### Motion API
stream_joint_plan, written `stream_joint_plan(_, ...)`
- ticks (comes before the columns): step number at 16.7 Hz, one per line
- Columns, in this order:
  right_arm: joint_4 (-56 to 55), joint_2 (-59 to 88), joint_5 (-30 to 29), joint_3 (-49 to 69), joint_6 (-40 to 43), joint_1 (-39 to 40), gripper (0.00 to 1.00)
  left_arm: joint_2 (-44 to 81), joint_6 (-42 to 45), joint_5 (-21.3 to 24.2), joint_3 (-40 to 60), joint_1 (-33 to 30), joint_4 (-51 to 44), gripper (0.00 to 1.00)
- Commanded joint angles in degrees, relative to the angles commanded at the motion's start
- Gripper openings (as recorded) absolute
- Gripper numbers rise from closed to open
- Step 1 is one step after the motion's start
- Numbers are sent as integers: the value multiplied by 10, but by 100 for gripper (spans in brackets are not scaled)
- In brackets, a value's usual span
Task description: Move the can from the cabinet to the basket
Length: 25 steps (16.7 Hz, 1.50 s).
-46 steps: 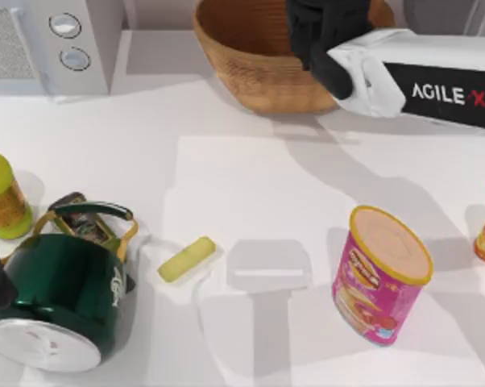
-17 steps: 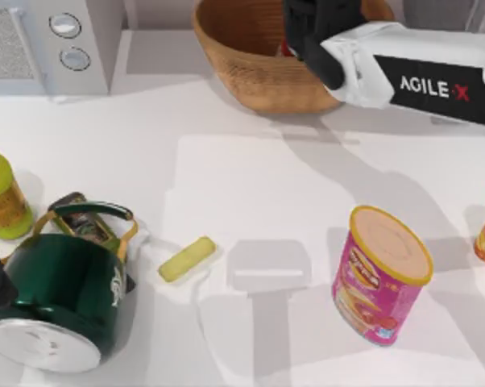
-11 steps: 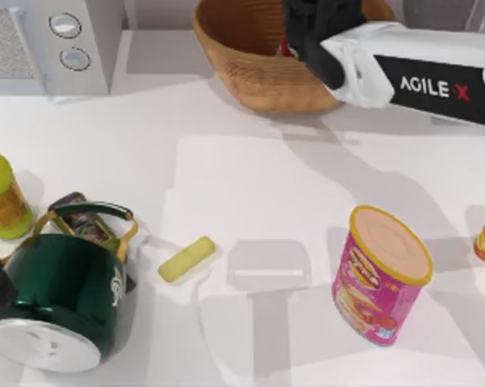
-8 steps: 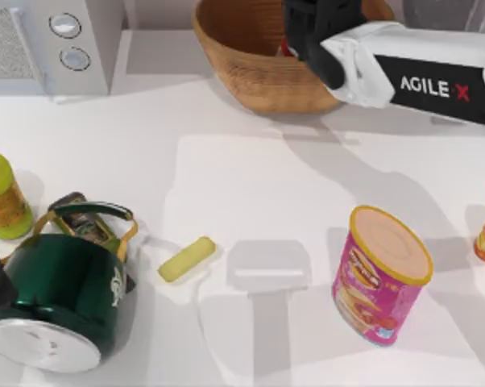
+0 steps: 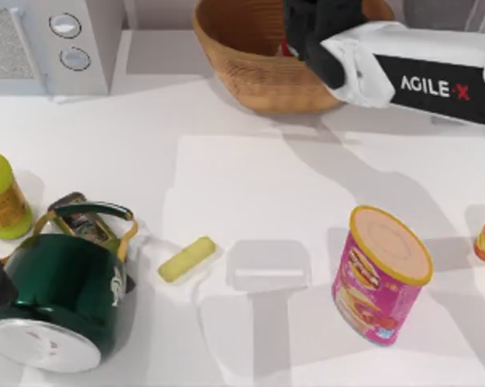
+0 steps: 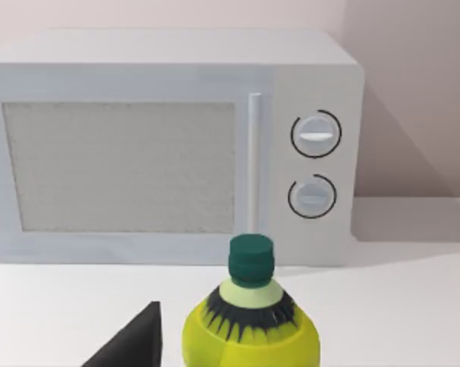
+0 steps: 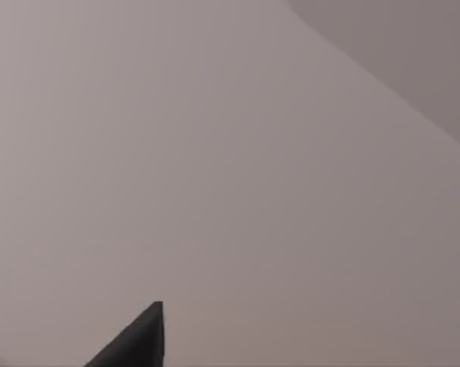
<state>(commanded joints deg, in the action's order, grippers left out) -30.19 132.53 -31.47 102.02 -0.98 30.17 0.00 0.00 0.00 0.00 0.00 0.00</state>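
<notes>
The right arm's pincer [image 5: 319, 32] hangs over the round, tan-brown woven wicker basket [image 5: 242, 64] at the upper middle of the top view. Whether its black fingers are apart or together cannot be told. A sliver of red, the small red drink can [image 5: 285, 50], shows just beside the pincer within the basket's rim. Compared with 2.8 s ago the arm has reached slightly further left, and the red sliver has come into sight; over the last second nothing has shifted.

On the smooth white surface [image 5: 250, 177] stand a tall pink snack canister with a yellow rim [image 5: 379, 274] at lower right and a glossy dark green kettle [image 5: 61, 298] at lower left. The left arm is parked at the left edge, facing a boxy white appliance with two round knobs [image 6: 176, 145].
</notes>
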Motion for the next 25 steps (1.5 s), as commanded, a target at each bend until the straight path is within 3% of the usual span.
stream_joint_plan(9,0,-5,3,-4,0,0,100,0,0,0,0,0,0,100)
stream_joint_plan(13,7,-86,34,-60,-1,-27,100,0,0,0,0,0,0,100)
stream_joint_plan(17,27,-264,88,-190,-1,-83,100,0,0,0,0,0,0,100)
stream_joint_plan(25,114,-756,209,-549,4,-204,100,0,0,0,0,0,0,100)
